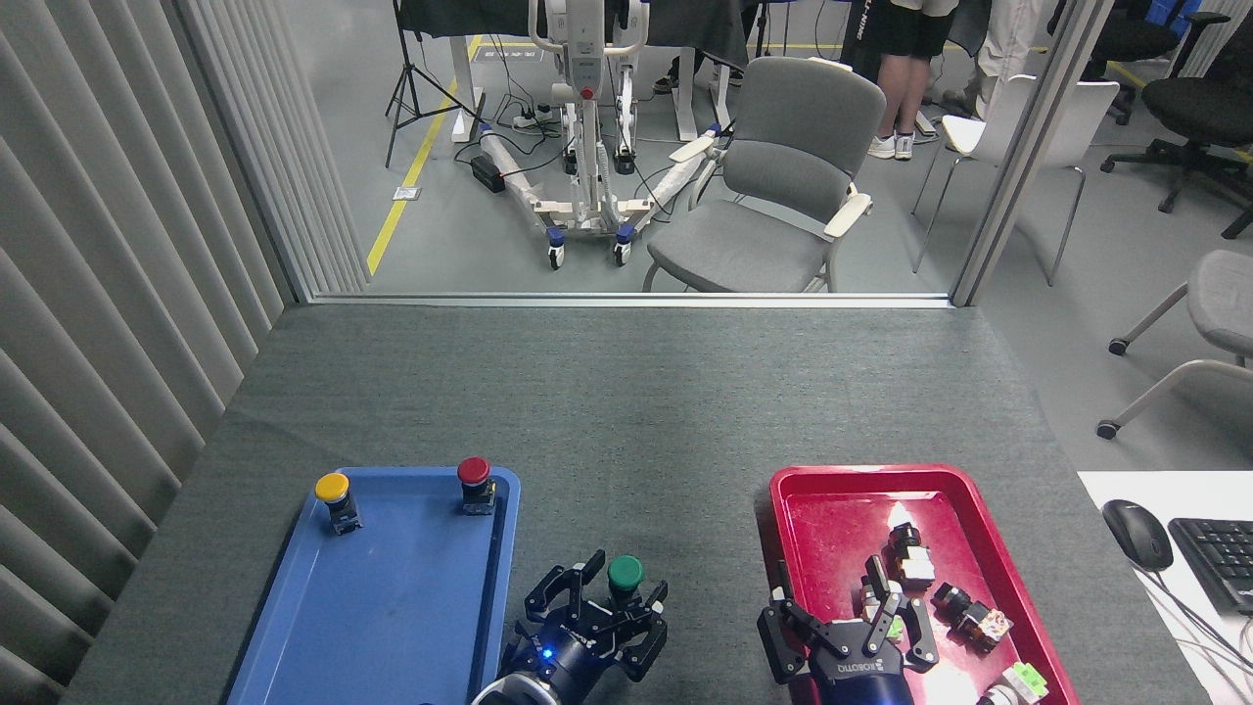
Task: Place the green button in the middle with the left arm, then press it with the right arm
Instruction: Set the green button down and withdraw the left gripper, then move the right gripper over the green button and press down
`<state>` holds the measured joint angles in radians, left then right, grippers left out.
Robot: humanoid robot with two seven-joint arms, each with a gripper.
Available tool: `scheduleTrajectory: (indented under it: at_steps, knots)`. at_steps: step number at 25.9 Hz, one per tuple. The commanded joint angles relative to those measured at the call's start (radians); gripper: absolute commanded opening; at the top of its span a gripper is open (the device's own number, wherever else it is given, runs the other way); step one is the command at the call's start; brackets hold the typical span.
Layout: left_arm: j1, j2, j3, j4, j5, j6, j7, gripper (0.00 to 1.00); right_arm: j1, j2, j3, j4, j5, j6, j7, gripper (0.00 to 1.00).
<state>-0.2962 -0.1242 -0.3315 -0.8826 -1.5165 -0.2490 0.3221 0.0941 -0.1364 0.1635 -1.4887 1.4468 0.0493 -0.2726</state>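
Where grey felt lies bare, the round-capped green button stands upright.

Three buttons, green, yellow, red; two trays, blue, red.

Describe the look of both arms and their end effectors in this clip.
Both carry black two-fingered end effectors with jointed links. The left end effector has a blue light on its dark wrist, above a white arm segment. The right end effector bears white ROBOTIQ lettering on a dark blue-black wrist.
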Motion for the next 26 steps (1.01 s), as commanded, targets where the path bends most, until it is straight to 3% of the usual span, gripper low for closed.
scheduleTrajectory:
  at_steps: [1,4,8,10,13,15,20,26]
  knots:
    - [0.068,0.011,0.0,-0.162,0.001,-0.003,-0.008,1.0,-0.05,0.014,0.039,0.057,0.003,0.007,0.007,1.0]
    - [0.167,0.086,0.019,-0.38,0.002,0.016,-0.011,1.0,-0.08,0.029,0.059,0.087,0.004,0.01,0.01,0.98]
    - [0.305,0.126,0.111,-0.598,0.002,0.093,-0.012,1.0,-0.14,0.04,0.128,0.114,0.012,0.027,0.047,0.79]
    - [0.348,0.144,0.178,-0.658,0.002,0.114,-0.029,1.0,-0.152,0.041,0.149,0.119,0.012,0.029,0.067,0.58]
    - [0.364,0.167,0.281,-0.662,-0.001,0.119,-0.075,1.0,-0.174,0.043,0.179,0.125,0.027,0.02,0.075,0.13]
    - [0.376,0.172,0.344,-0.661,-0.001,0.126,-0.075,1.0,-0.194,0.046,0.217,0.145,0.058,0.023,0.108,0.0]
    - [0.387,0.173,0.399,-0.658,0.002,0.126,-0.081,1.0,-0.26,0.083,0.292,0.248,0.075,0.026,0.156,0.0]
    - [0.381,0.172,0.425,-0.631,0.004,0.129,-0.078,1.0,-0.304,0.08,0.36,0.363,0.064,0.017,0.158,0.0]
